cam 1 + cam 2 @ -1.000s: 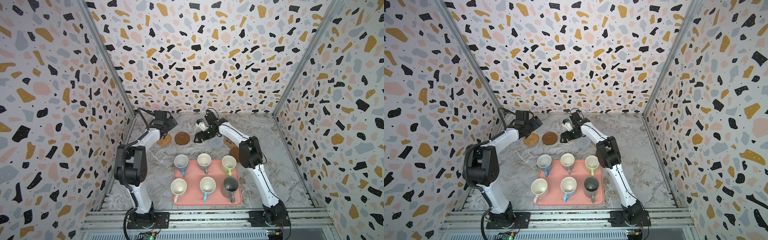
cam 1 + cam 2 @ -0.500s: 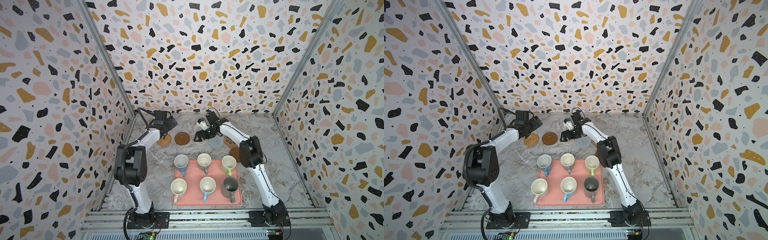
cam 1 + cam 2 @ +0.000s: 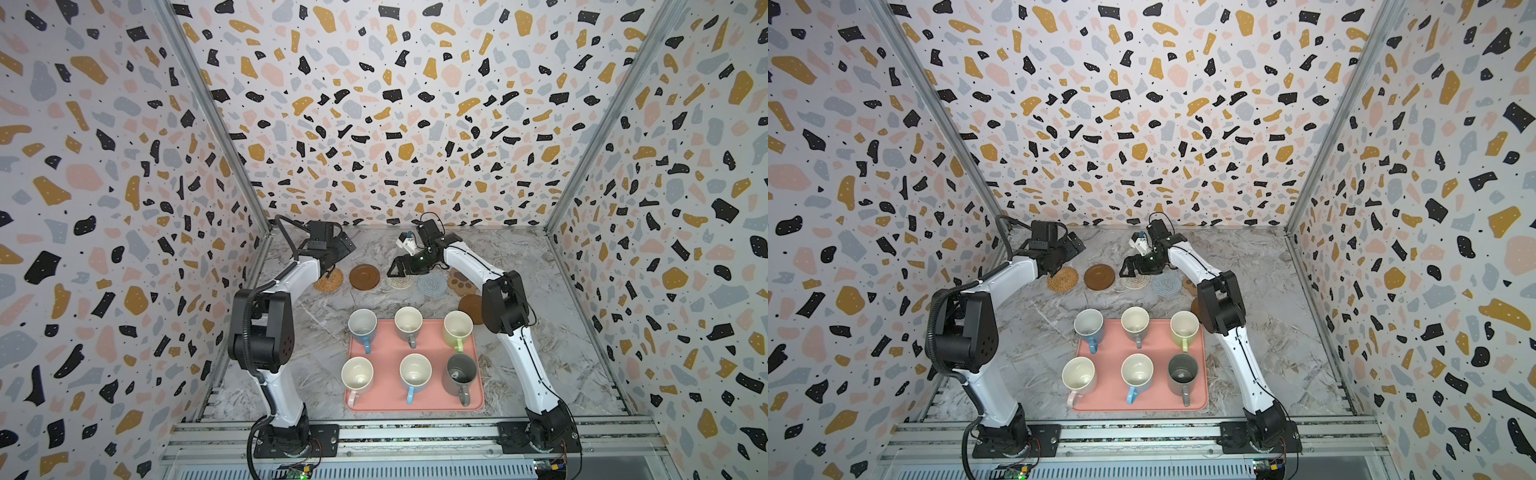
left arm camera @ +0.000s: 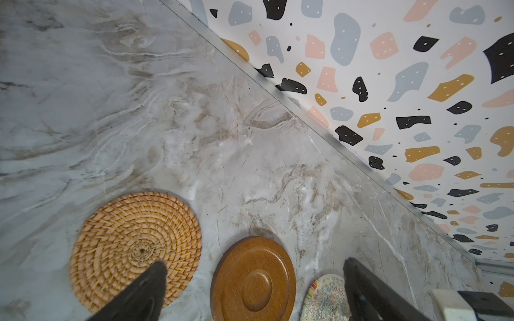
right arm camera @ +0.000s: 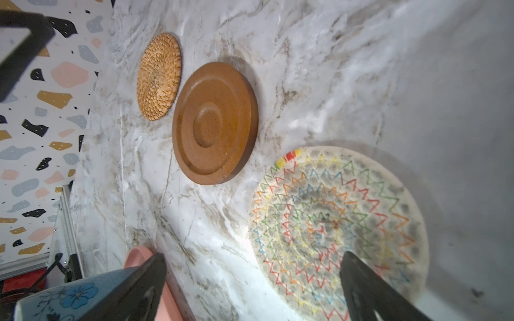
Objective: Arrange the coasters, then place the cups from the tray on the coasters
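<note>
At upper centre of both top views, hovering with right fingers point(image 5: 370, 286) spread wide, empty, over the beige woven coaster point(image 3: 401, 281) lying flat on the bench point(image 3: 320, 311); holding left fingers point(image 4: 139, 291) apart near the orange-tan coaster point(image 4: 136, 247). Likely handling light, thin, limp: pinching an edge.

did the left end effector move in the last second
No. The left end effector stays open by the orange woven coaster, no nearer the dark brown coaster in both top views.

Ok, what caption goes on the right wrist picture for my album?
Open right gripper above the beige coaster, near a brown disc and orange mat.
</note>
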